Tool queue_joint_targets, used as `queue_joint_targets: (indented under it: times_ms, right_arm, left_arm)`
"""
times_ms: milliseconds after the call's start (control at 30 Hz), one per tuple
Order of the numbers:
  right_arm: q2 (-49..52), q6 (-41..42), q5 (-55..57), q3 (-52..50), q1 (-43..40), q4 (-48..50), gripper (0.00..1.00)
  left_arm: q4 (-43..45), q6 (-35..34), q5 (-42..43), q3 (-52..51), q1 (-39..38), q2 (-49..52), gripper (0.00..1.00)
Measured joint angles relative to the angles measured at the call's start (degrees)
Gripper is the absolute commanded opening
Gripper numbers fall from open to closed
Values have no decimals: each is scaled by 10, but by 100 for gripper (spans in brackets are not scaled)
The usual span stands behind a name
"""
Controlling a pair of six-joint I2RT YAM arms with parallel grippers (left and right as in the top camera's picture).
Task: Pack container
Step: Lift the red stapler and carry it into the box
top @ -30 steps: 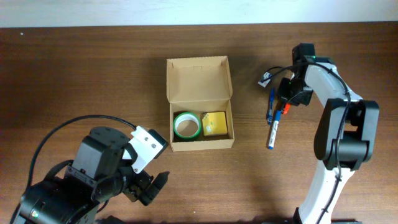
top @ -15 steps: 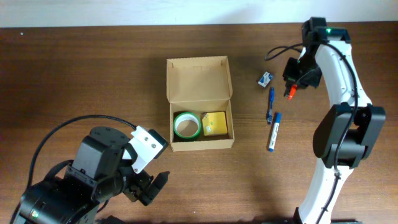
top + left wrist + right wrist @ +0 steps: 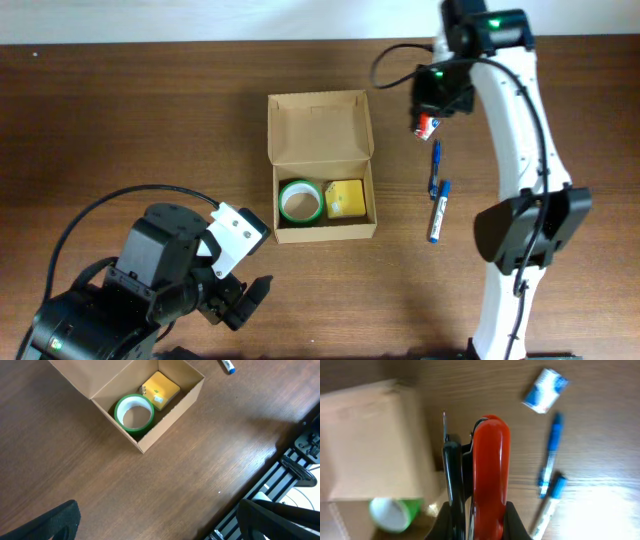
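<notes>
Sitting mid-table, the container (image 3: 320,125) is a shallow tan cardboard box, its flap lid lying open toward 12 o'clock and wooden table (image 3: 130,120) showing all round it. A green tape roll (image 3: 299,201) and a yellow block (image 3: 346,198) lie inside. At 2 o'clock the right gripper (image 3: 477,515) pinches an orange-and-black tool (image 3: 490,460). At 7 o'clock the left gripper (image 3: 243,300) gapes wide, empty.

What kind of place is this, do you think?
Probably a robot test bench in a lab: a dark left arm and a white right arm stand at a wooden table with a cardboard box, a tape roll and pens. The right claw holds a red tool.
</notes>
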Motion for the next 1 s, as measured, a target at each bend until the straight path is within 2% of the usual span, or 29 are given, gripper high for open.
queue_joint_targets:
  times_ms: [133,600,1000]
  right_arm:
    - [0,-10,-5,28,41,-22,4]
    - [0,-53,-5,30,164,-37,4]
    - [0,-122,-3,-6,218,-36,4]
  left_arm:
    - [0,0,0,0,0,0,99]
    - [0,0,0,0,0,0,100]
    - [0,0,0,0,0,0,100]
